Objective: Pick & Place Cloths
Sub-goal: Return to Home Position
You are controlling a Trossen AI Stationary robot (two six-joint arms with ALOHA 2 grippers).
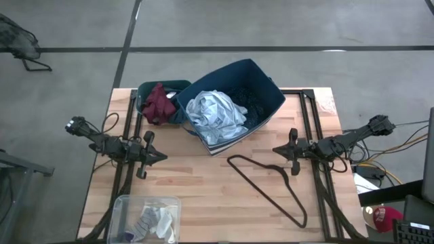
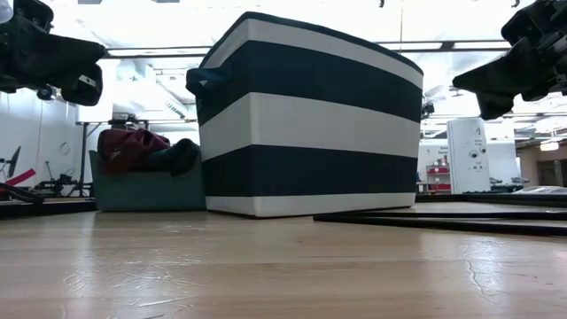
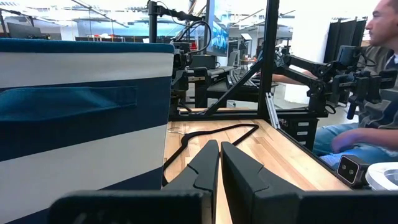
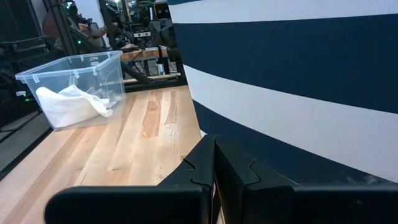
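The pale blue-white shirt [image 1: 215, 115] lies bunched in the big navy-and-white striped box [image 1: 268, 95], with a dark dotted shirt [image 1: 252, 98] beside it in the same box. A maroon piece [image 1: 158, 103] and a black piece [image 2: 177, 155] are heaped in a small teal bin [image 1: 178, 86] left of the box. White and grey socks [image 1: 152, 222] lie in a clear tub [image 1: 129, 202] at the near left. My left gripper [image 1: 163, 156] hovers shut near the table's left side. My right gripper [image 1: 274, 150] hovers shut near its right side. Both touch nothing.
A thin dark hanger [image 1: 271, 186] lies flat on the wood between the box and the near right edge. Black frame rails [image 1: 315, 129] run along both sides of the table. A person [image 3: 379, 74] sits beyond the table's right side. Bare wood lies between the grippers.
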